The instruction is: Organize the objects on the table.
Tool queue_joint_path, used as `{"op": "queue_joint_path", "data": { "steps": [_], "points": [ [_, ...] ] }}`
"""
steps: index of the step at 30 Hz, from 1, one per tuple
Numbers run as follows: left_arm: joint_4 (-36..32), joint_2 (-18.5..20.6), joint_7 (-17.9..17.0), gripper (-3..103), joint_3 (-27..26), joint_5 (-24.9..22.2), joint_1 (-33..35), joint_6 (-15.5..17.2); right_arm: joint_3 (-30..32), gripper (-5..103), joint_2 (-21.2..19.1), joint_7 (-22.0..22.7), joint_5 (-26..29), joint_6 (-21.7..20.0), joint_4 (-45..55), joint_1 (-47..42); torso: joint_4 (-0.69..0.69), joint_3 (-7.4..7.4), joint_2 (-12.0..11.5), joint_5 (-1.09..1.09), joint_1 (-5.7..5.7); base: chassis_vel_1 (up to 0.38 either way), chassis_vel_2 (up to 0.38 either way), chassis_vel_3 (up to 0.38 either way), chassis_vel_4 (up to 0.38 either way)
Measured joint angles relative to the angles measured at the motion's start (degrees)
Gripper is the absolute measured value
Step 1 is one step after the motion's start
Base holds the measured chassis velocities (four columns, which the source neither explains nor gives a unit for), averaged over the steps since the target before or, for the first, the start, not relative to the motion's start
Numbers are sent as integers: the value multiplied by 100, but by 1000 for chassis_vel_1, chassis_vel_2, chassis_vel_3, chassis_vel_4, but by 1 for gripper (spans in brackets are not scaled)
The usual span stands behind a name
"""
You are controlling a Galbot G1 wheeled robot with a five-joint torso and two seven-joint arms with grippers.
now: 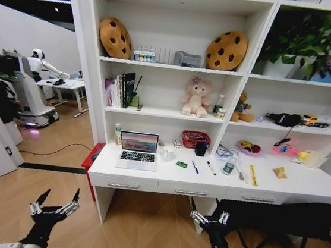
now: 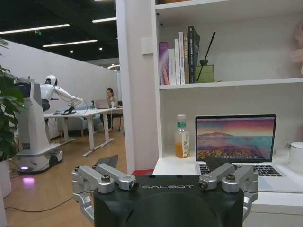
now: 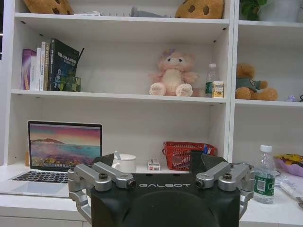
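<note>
Laptop (image 1: 138,151) sits open on the table (image 1: 302,186); both end effectors, left (image 1: 55,202) and right (image 1: 209,217), hang open before it.

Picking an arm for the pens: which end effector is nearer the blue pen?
Right. The right end effector hangs just below the desk edge, nearly under the blue pen. The left end effector is low and far off to the pen's left, past the laptop.

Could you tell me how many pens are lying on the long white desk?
2: a blue pen right of the tiny green toy car, and a black pen beside it. Others may be hidden.
</note>
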Motion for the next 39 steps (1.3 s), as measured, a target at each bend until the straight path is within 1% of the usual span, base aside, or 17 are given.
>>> {"op": "queue_joint_path", "data": {
  "steps": [7, 10, 12, 15, 19, 27, 32, 34, 37, 39],
  "points": [
    [-125, 69, 101, 100, -165, -159, 137, 4, 190, 100, -116, 10, 348, -115, 36, -171, 0, 0, 0, 0, 0, 0, 0, 0, 0],
    [-125, 77, 108, 100, -165, -165, 146, 8, 193, 100, -118, 10, 370, -127, 37, -179, 0, 0, 0, 0, 0, 0, 0, 0, 0],
    [-71, 61, 167, 100, -93, -82, 167, 3, 178, 100, -93, -21, 386, -176, 31, -177, 0, 0, 0, 0, 0, 0, 0, 0, 0],
    [-4, 6, 204, 101, -9, 18, 186, -59, 151, 100, -50, -65, 368, -193, 3, -170, 0, 0, 0, 0, 0, 0, 0, 0, 0],
    [46, -32, 210, 99, 51, 7, 174, -80, 142, 100, -2, -107, 307, -189, 12, -166, 0, 0, 0, 0, 0, 0, 0, 0, 0],
    [112, -40, 190, 98, 16, -222, -13, -77, 211, 100, 156, -163, 219, -158, 43, -65, 0, 0, 0, 0, -1, 0, 0, 0, 0],
    [156, -50, 180, 98, 53, -265, -61, -77, 212, 100, 258, -197, 105, -79, 80, -40, 1, 0, 1, 0, -1, -102, 83, 98, -88],
    [182, -11, 181, 98, 80, -240, -80, -72, 211, 100, 273, -206, 88, -39, 93, -44, -1, 0, 1, -1, -1, -128, 136, 167, -151],
    [200, 29, 183, 98, 85, -233, -87, -63, 214, 100, 273, -209, 87, -19, 107, -25, 1, 1, 0, 2, 0, -169, 189, 184, -193],
    [207, 57, 184, 98, 83, -235, -87, -62, 217, 100, 276, -209, 88, -16, 125, -15, 1, 0, 0, -2, 0, -200, 213, 200, -202]
  ]
}}
